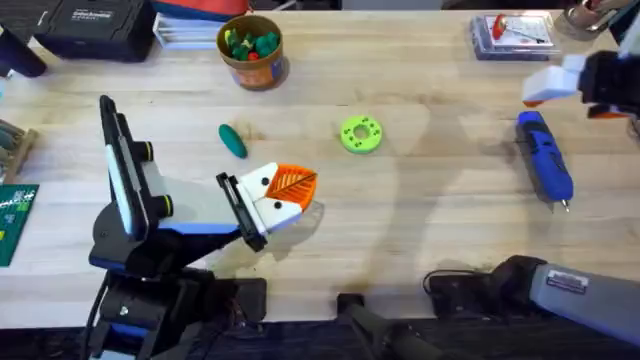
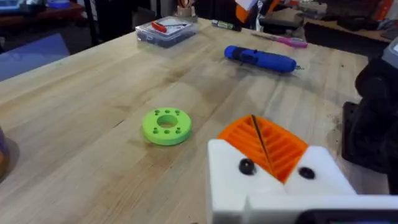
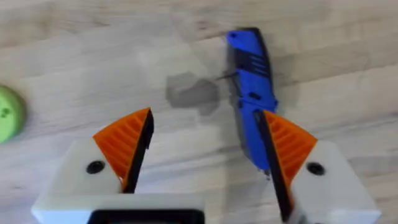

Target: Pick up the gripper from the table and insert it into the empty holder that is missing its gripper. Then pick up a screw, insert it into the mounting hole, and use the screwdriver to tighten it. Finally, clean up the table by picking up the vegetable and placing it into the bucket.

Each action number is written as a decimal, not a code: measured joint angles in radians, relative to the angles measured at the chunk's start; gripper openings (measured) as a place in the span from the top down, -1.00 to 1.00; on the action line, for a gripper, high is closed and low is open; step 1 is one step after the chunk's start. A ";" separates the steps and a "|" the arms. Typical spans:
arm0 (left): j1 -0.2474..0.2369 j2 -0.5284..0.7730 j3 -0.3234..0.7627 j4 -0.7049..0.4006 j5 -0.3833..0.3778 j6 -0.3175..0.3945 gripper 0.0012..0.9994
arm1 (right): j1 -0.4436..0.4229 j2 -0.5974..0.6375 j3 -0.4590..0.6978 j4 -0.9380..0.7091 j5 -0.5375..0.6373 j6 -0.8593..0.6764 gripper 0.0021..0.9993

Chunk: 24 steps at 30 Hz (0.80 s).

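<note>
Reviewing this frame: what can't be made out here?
- Screws: the clear box at the table's far right is too small overhead to show its contents.
- Right pincer: cut off by the overhead view's right edge.
- Screwdriver tip: hidden behind the right pincer's orange pad in the right wrist view.
- Bucket contents: green and yellow pieces, too small to identify.
- Disc holes: whether any holds a screw is unclear.

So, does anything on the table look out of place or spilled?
Nothing stands out. The screwdriver, the vegetable and the lime-green disc lie loose on the table; the bucket stands upright.
</note>
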 joint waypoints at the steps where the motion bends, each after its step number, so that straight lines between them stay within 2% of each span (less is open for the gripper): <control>1: 0.000 0.000 0.000 0.000 0.000 0.000 0.99 | -0.021 0.013 0.000 0.000 0.002 -0.026 -0.99; 4: 0.000 0.000 0.000 0.000 0.000 0.000 0.99 | -0.069 0.068 0.000 0.002 0.007 -0.110 -0.99; 10: 0.000 0.000 0.000 0.000 0.000 0.000 0.99 | -0.107 0.197 0.000 0.031 0.011 -0.237 -0.99; 16: 0.000 0.000 0.000 0.000 0.000 0.000 0.99 | -0.116 0.312 0.000 0.085 0.025 -0.385 -0.99; 24: 0.000 0.000 0.000 0.000 0.000 0.001 0.99 | -0.116 0.394 0.000 0.189 0.052 -0.448 -0.99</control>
